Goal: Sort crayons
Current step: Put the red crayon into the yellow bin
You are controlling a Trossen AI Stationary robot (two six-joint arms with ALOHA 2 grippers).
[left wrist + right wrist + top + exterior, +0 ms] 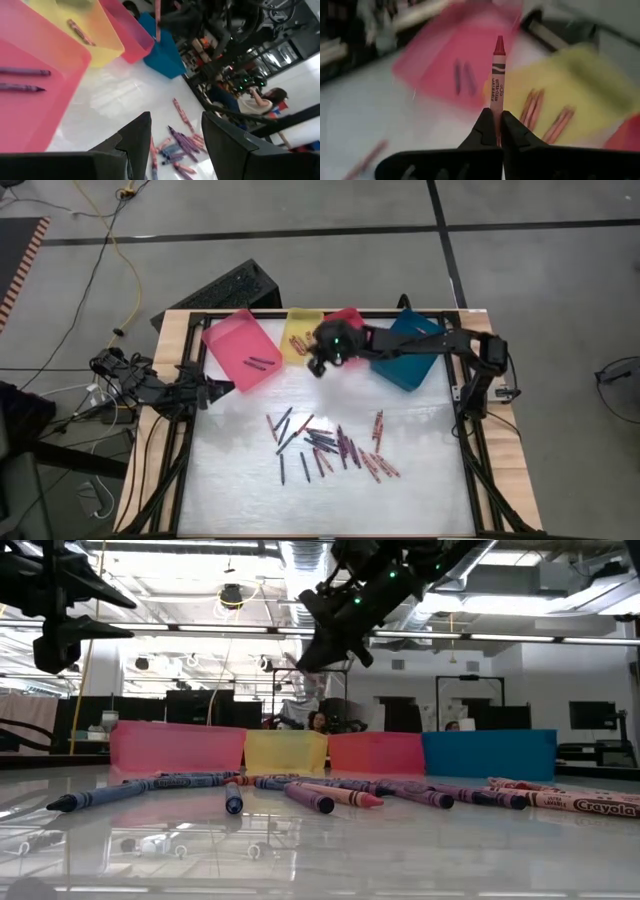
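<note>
Pinched between our right tool's (496,131) dark fingers, a red crayon (497,75) stands up and away from the wrist, tip pointing out past the fingers. Seen from above, that tool (322,362) hangs over the near edge of the yellow tray (297,332), with the red tray (350,318) just beside it on the right and the pink tray (240,348) on the left. We judge the coming move turns on this: the crayon sits about on the line between yellow and red, so a small shift decides which tray it drops into. Yellow already holds a few reddish crayons, pink holds two dark ones. Our left tool (215,392) waits, fingers apart and empty, at the surface's left edge beside the pink tray. The remaining crayons (325,445) lie scattered mid-surface, well apart from both tools, with open room around them.
</note>
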